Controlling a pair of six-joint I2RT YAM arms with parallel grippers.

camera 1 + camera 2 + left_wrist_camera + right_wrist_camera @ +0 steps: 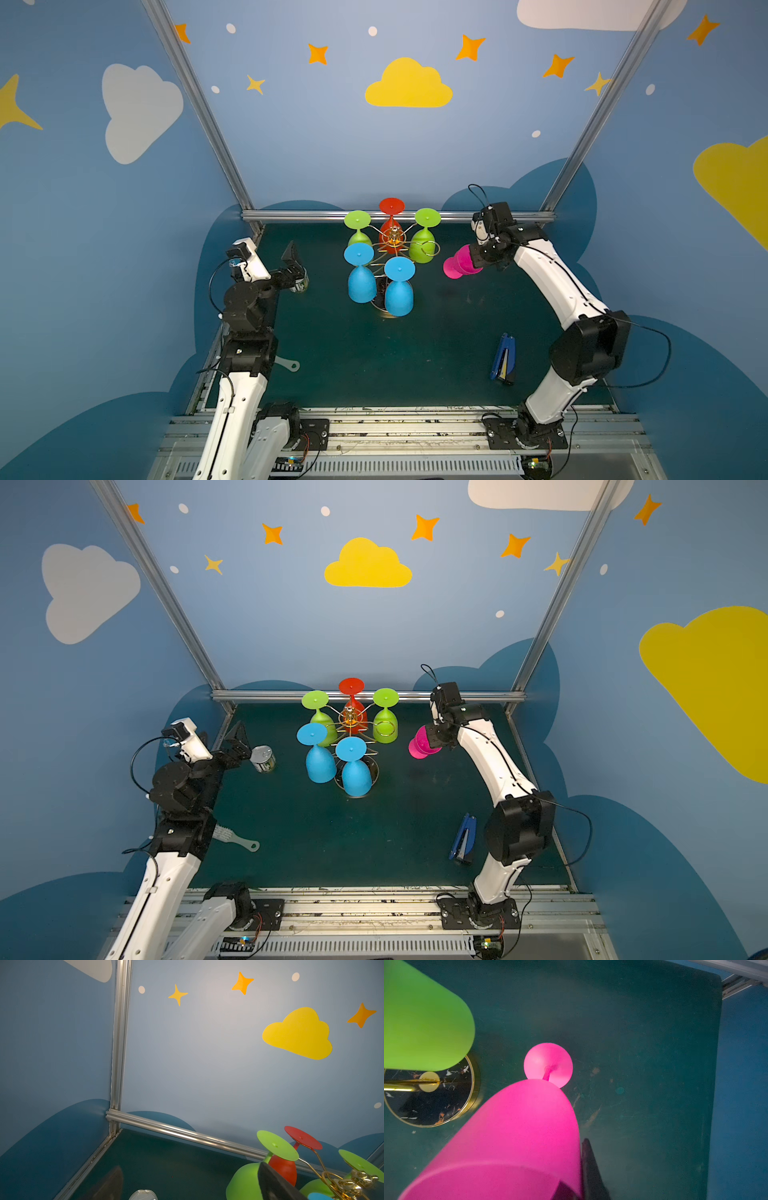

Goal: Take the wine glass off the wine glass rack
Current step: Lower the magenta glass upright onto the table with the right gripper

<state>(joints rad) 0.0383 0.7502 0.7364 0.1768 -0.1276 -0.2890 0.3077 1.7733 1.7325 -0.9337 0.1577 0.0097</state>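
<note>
My right hand (478, 261) is clamped on the bowl of the pink wine glass (456, 267), holding it tilted just right of the wine glass rack (392, 240) and clear of its arms. 5 other glasses hang on the rack. My left hand (296, 266) has its fingers apart, left of the rack, beside a can (263, 759).
</note>
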